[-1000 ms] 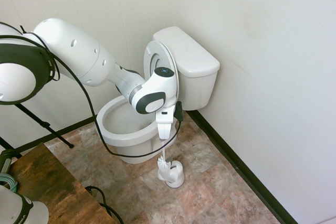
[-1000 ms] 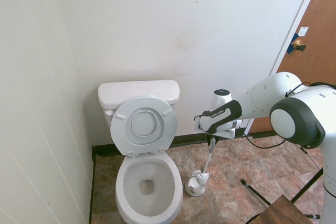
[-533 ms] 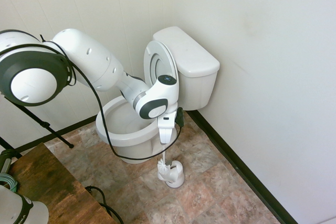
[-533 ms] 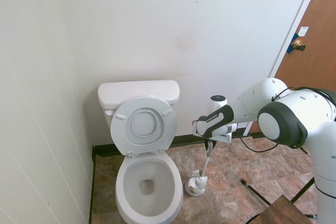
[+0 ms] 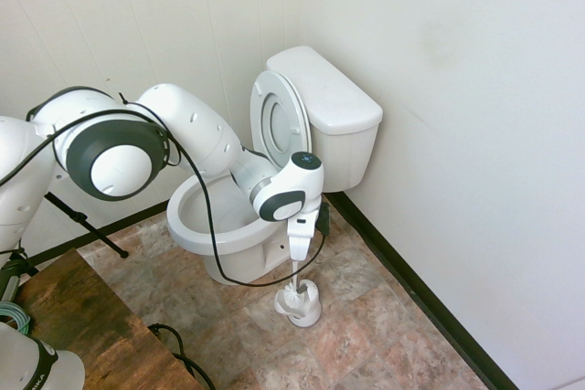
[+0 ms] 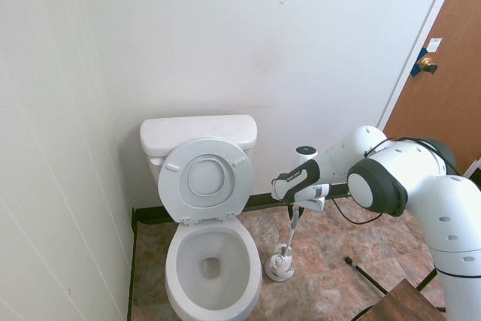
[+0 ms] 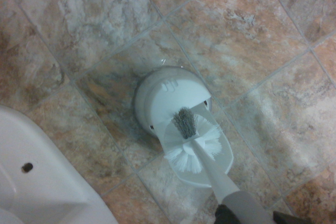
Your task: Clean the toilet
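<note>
One brush (image 5: 294, 297) clamped in my pincer (image 5: 297, 260) | head at holder (image 5: 305, 306) mouth | keep handle upright, seat gently | toilet (image 5: 219, 221) beside.

walls (image 6: 225, 35): white | floor (image 5: 366, 335): brown stone tile | door (image 6: 443, 73): brown wood

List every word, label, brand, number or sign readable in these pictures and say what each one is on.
Nothing can be read with certainty.
Robot arm: a line of white lettering on the dark wrist band, too small to read.
Door: a small white tag and blue tape above the knob, no legible text.
Toilet, toilet brush and brush holder: no print visible.
</note>
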You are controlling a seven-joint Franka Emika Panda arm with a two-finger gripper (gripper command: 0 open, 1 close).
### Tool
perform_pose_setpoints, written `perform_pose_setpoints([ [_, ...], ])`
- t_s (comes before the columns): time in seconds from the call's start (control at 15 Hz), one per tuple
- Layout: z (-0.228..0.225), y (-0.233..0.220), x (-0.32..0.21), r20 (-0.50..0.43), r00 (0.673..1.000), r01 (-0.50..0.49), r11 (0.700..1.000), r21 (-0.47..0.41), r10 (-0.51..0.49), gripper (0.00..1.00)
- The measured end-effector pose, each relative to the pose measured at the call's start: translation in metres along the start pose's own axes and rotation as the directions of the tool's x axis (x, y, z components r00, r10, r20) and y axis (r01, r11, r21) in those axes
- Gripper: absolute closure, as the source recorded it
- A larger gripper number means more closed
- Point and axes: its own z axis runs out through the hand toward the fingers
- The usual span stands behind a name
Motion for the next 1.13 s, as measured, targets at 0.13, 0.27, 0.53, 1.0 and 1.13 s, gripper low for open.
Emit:
perform_pose_setpoints([
  [0.13, 0.016, -0.008, 0.005, -0.004, 1.0, -0.011, 1.0, -0.007, 0.011, 1.0],
  [0.27, 0.032, -0.015, 0.005, -0.005, 1.0, -0.016, 1.0, -0.026, 0.016, 1.0],
  [0.53, 0.057, -0.03, 0.005, -0.004, 1.0, -0.02, 0.999, -0.048, 0.019, 1.0],
  [1.0, 0.075, -0.058, 0.017, 0.005, 0.999, -0.042, 0.995, -0.085, 0.042, 1.0],
  [1.13, 0.076, -0.065, 0.014, 0.006, 0.999, -0.041, 0.995, -0.091, 0.042, 1.0],
])
